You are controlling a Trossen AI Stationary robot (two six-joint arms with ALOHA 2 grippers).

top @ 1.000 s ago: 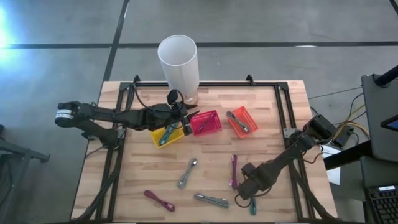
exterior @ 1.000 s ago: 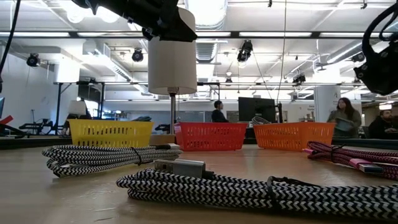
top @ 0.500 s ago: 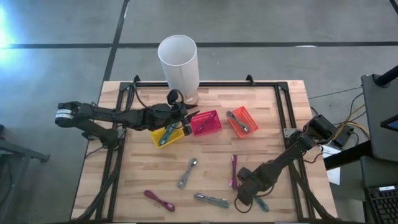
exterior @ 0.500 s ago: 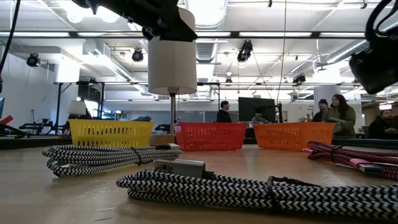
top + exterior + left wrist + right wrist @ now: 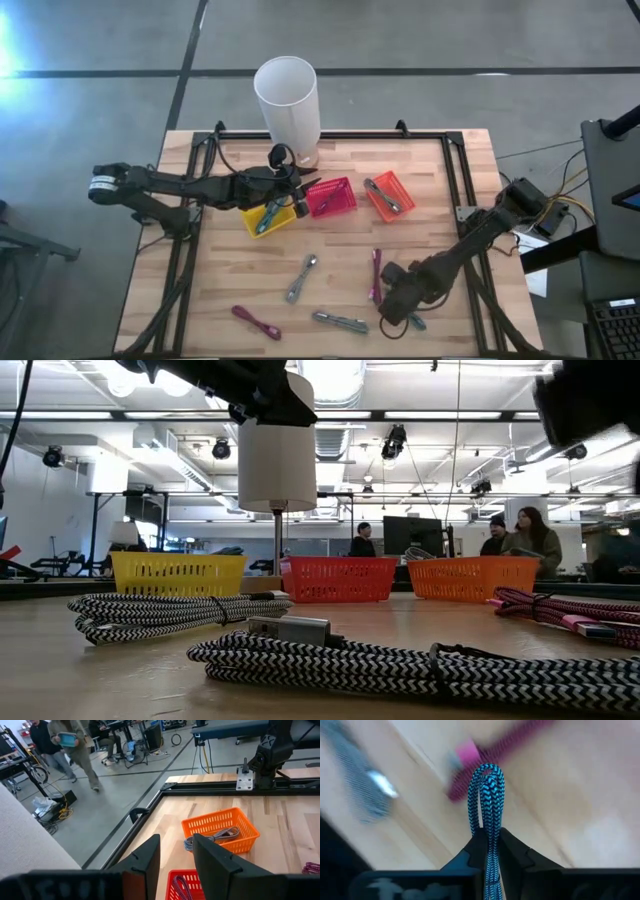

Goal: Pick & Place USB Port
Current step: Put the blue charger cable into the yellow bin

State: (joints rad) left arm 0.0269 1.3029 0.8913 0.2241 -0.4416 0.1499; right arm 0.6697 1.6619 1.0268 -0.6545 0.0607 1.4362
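Above table (image 5: 340, 250), blue cable (image 5: 487, 805) between fingers (image 5: 517, 854)

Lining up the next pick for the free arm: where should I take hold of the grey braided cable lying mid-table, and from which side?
Grip the grey cable across its bundled middle, coming straight down from above. It lies flat and slanted on the bare table, clear of other cables, so set the jaws across its narrow width.

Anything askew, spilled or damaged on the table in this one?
Nothing stands out. The yellow basket, red basket and orange basket sit upright; loose cables lie on the wooden table. The right hand grips a blue cable.
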